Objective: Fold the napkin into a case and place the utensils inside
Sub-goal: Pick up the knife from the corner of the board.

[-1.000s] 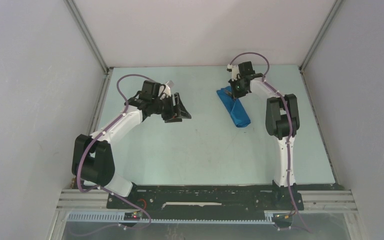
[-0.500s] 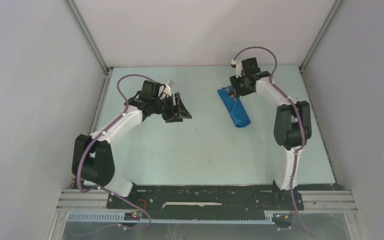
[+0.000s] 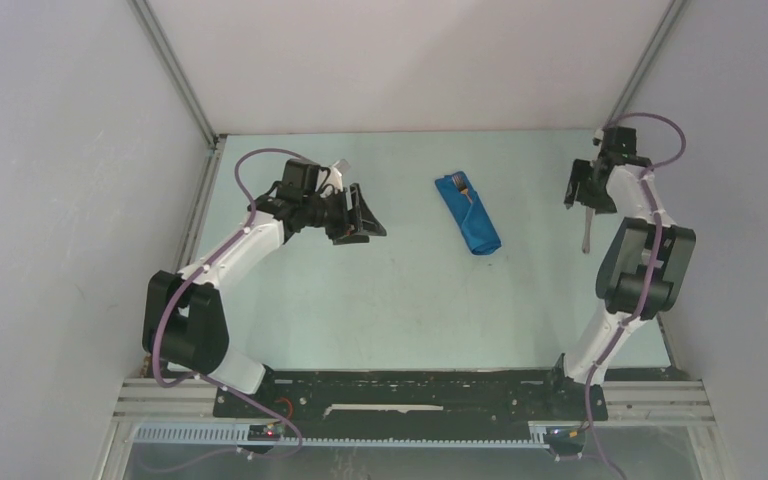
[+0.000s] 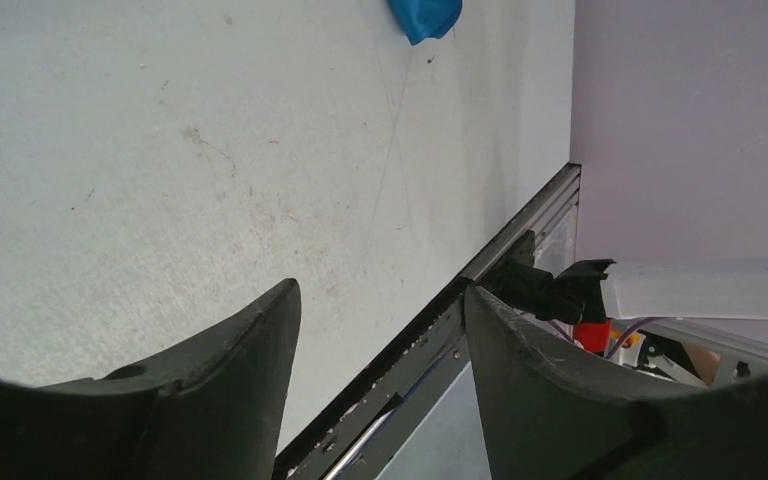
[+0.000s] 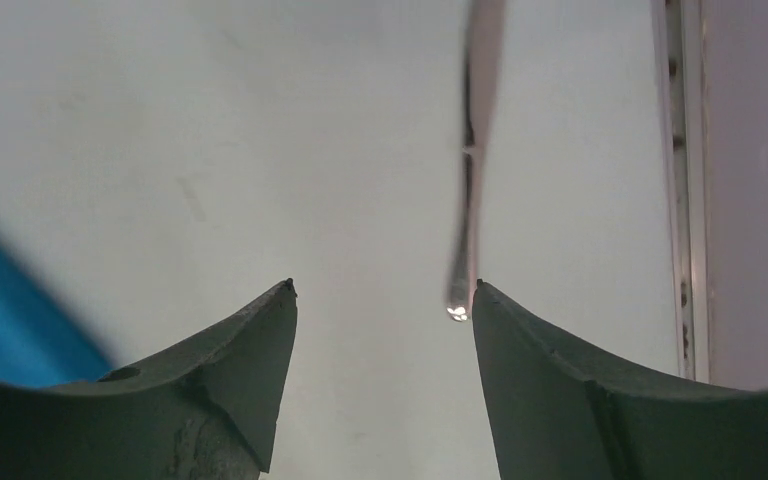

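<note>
Blue napkin (image 3: 468,215) folded into case (image 3: 472,228), laid on worktop (image 3: 410,290). Fork (image 3: 461,184) apparently tucked at 12 o'clock end. Knife (image 3: 587,232) left outside, 3 o'clock of case, just beside released right claw (image 5: 380,300). Left claw (image 4: 380,300) released, empty.

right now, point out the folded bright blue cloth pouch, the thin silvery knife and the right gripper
folded bright blue cloth pouch (image 3: 470,218): top view, middle of the cloth
thin silvery knife (image 5: 468,220): right wrist view, halfway along it
right gripper (image 5: 383,287): right wrist view, midway between fingertips
</note>
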`<state>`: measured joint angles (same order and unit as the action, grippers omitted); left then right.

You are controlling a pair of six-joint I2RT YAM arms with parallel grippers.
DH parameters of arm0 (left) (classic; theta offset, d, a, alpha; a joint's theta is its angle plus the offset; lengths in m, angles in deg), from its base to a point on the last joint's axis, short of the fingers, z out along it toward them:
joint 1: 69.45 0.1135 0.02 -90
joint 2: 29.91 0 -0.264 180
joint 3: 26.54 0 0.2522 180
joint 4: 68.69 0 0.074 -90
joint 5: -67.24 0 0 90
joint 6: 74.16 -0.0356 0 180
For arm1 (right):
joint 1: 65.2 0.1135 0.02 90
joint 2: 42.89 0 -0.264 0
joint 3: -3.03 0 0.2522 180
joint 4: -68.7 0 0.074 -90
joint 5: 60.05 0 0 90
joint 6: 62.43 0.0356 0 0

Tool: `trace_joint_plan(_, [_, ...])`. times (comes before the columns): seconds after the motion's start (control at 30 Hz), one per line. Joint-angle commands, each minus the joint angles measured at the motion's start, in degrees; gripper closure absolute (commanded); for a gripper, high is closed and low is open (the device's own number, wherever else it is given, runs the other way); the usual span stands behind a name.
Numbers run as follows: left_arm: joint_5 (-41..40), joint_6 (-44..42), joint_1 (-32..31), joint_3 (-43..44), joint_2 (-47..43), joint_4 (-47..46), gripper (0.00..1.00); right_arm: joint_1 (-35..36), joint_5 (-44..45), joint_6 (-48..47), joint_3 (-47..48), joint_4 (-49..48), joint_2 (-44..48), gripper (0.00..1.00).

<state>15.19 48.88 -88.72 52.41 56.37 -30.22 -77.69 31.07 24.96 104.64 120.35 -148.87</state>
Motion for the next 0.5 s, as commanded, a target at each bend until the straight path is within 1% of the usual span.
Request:
trace_joint_plan(0.0, [3.2, 0.8, 0.3, 0.0, -1.9, -1.5, 0.34, -3.2, 0.2, 2.3, 2.7, 4.9, -4.8, 0.27])
trace_joint_plan(0.1, [3.8, 1.1, 0.6, -0.1, -1.5, -1.6, 0.33, -6.7, -4.6, 2.3, 5.0, 4.8, -8.8, 0.28])
trace_joint_plan(0.13, [4.0, 1.2, 0.7, -0.1, -1.3, -1.6, 0.33, -7.3, -4.9, 2.3, 6.2, 5.5, -10.3, 0.3])
trace_joint_plan(0.2, [4.2, 1.2, 0.8, -0.2, -1.0, -1.7, 0.34, -7.9, -4.7, 1.4, 8.1, 6.2, -13.2, 0.34])
trace_joint_plan(0.33, [4.2, 1.2, 1.0, -0.3, -0.7, -1.8, 0.34, -8.6, -2.2, 0.2, 11.8, 8.0, -16.2, 0.42])
trace_joint_plan(0.47, [4.3, 1.3, 1.1, -0.2, -0.5, -1.7, 0.34, -9.1, -3.4, -0.9, 15.5, 10.2, -19.5, 0.49])
